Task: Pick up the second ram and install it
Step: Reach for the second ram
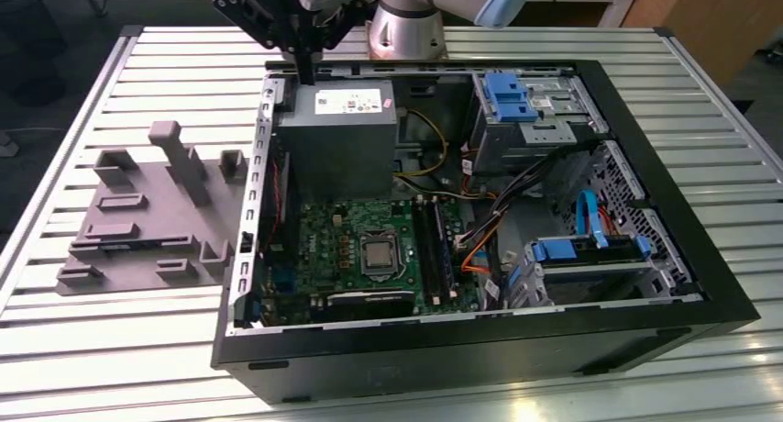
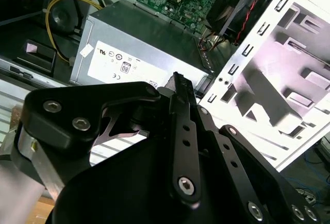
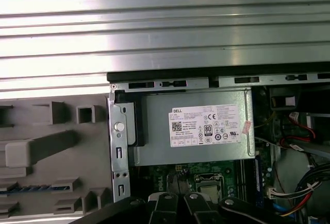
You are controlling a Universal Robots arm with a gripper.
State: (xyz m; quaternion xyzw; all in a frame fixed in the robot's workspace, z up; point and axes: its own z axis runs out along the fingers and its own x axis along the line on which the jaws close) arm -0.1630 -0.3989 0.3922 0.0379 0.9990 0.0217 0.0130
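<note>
As I judge it, the step in hand is the reach for the pick-up; nothing is gripped yet. The end effector [image 1: 303,72] hangs above the grey power supply [image 1: 336,142] at the back edge of the open computer case [image 1: 490,353], its fingers pressed together on nothing.

The second ram [image 3: 33,188] sits in a slot of the grey plastic holder [image 1: 135,197]. The holder rests on the table [image 1: 123,349] outside the case, below the end effector and off to its side, toward the exterior view's left.

Taking the stick calls, I think, for spread fingers squared to its thin long edges. It also calls for a descent clear of the holder's upright posts.

By count there is one end effector, one holder with one stick in it, one case, one power supply, one green motherboard [image 1: 330,229] and two blue drive brackets [image 1: 508,96]. The long black memory slots [image 1: 435,248] lie lower and farther from the end effector than the power supply — perhaps four, though I cannot count them surely.
</note>
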